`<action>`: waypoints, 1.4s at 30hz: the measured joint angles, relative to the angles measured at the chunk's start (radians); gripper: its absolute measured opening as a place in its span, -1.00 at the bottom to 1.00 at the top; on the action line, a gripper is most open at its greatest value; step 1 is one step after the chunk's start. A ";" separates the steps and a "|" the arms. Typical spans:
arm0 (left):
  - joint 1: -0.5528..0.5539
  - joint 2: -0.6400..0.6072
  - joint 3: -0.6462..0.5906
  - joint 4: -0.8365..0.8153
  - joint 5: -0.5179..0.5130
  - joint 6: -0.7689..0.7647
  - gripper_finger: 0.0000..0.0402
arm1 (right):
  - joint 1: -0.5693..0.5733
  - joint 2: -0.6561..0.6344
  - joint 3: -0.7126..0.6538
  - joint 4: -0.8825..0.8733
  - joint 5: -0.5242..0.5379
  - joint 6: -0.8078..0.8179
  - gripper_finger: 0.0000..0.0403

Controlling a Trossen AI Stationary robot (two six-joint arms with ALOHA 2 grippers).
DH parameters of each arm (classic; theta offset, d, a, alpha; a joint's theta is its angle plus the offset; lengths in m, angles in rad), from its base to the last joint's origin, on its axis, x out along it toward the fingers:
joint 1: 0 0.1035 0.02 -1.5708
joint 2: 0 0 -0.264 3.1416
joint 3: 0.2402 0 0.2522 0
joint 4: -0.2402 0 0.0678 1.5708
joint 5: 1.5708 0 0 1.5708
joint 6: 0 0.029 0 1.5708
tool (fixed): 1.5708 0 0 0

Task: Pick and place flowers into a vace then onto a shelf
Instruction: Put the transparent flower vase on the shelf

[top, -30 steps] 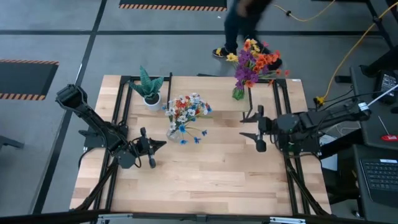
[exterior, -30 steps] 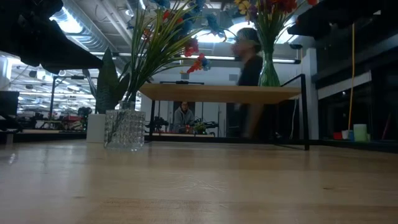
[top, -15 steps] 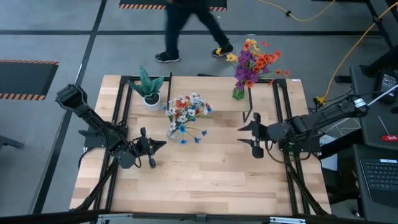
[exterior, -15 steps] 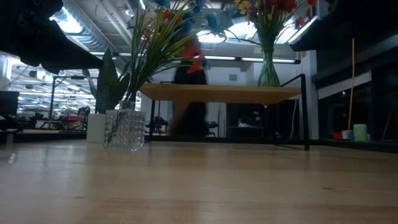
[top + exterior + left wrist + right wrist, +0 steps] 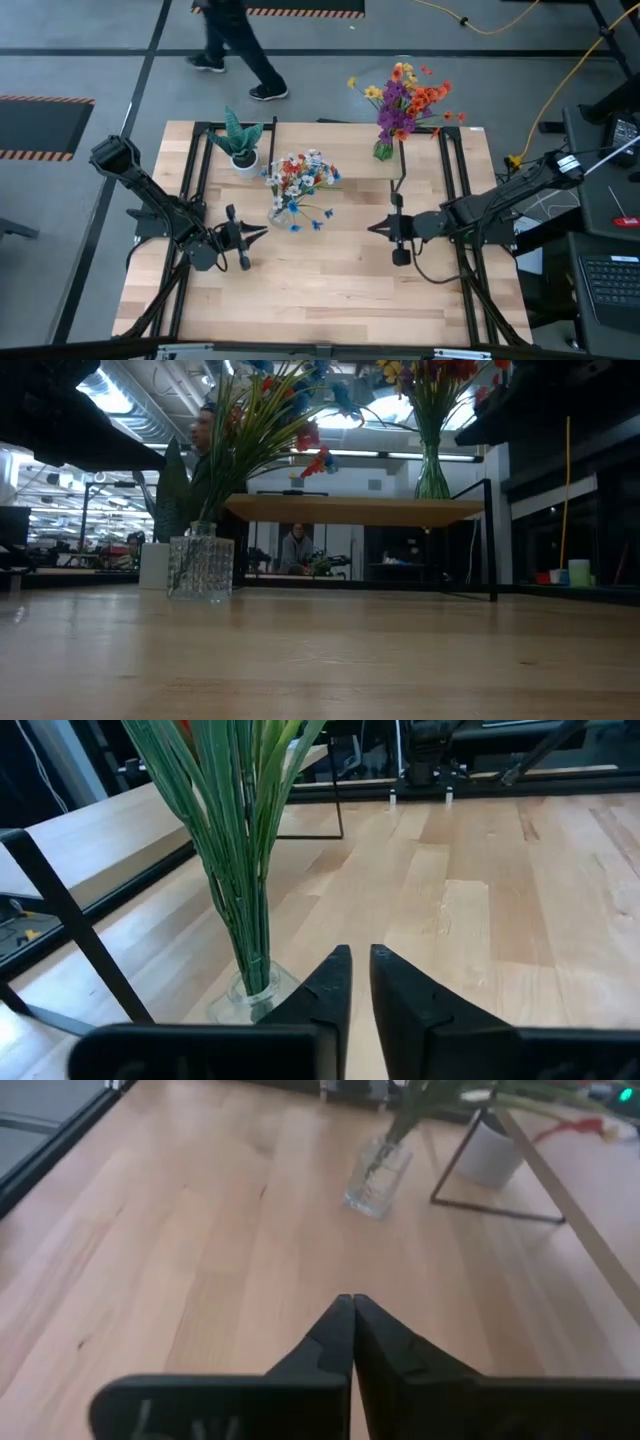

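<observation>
The flowers are standing in a clear glass vase on the worktop, just in front of the shelf rather than on it. A second bunch, orange, purple and yellow, is sitting in a green glass vase at the shelf's right end, and a spiky green plant in a white pot is resting beside the shelf's left end. The left gripper is hanging low over the worktop near the clear vase, its fingers showing a narrow gap and gripping nothing. The right gripper is hovering over bare board right of centre, fingers pressed together and empty (well apart from both bunches). A person is walking across the floor beyond the worktop, and another is sitting in the room beyond.
</observation>
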 joint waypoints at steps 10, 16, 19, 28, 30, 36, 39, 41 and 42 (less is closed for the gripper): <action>0.000 0.000 0.000 0.000 -0.007 -0.001 -0.40 | 0.000 0.114 0.000 0.139 0.001 -0.049 -0.98; 0.000 0.000 0.000 0.000 -0.008 0.017 -0.12 | -0.002 0.147 0.000 0.174 0.000 -0.048 -0.98; 0.000 0.000 0.000 0.000 -0.020 0.018 -0.01 | -0.002 0.147 0.000 0.186 0.000 -0.050 -0.98; 0.041 0.000 0.000 0.000 0.001 -0.118 0.08 | -0.018 0.146 -0.207 0.617 0.005 -0.129 -0.99; 0.081 0.000 0.000 0.000 0.045 -0.130 0.08 | -0.035 0.146 -0.251 0.677 0.006 -0.116 -0.99; 0.208 0.002 0.000 -0.009 0.153 -0.092 0.08 | -0.067 0.146 -0.299 0.690 -0.028 -0.022 -0.99; 0.237 0.002 0.000 -0.012 0.159 -0.040 0.08 | -0.066 0.146 -0.303 0.695 -0.048 -0.024 -0.99; 0.256 0.002 0.000 -0.020 0.160 -0.021 0.08 | -0.066 0.146 -0.303 0.694 -0.047 -0.025 -0.99; 0.266 0.002 0.000 -0.026 0.163 -0.020 0.08 | -0.066 0.146 -0.303 0.694 -0.048 -0.026 -0.99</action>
